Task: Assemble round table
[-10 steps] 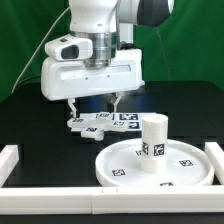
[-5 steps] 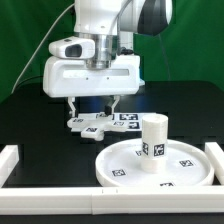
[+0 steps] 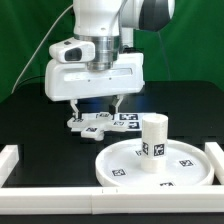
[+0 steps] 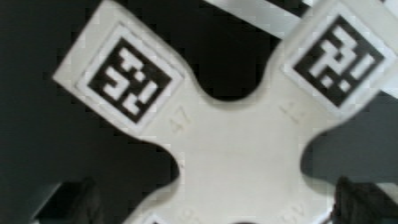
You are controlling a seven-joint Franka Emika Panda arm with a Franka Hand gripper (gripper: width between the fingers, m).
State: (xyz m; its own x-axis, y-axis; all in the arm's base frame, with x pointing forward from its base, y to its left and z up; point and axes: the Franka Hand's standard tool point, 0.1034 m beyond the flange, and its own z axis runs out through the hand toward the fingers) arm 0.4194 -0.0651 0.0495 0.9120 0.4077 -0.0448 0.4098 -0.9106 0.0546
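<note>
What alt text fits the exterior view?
The tool hangs open over a small white tagged part on the black table. Nearer the camera, a short leg stands upright on the round disc.

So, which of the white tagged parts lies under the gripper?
The small flat lobed piece, directly below the open gripper. The round disc and the leg standing upright on it lie apart, nearer the camera.

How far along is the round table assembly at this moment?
Looks done: the short white cylindrical leg stands upright on the large white rimmed round disc. In hand: nothing; the open hand hangs over a flat white lobed tagged part. Left: grasping and fitting it, probably onto the leg.
</note>
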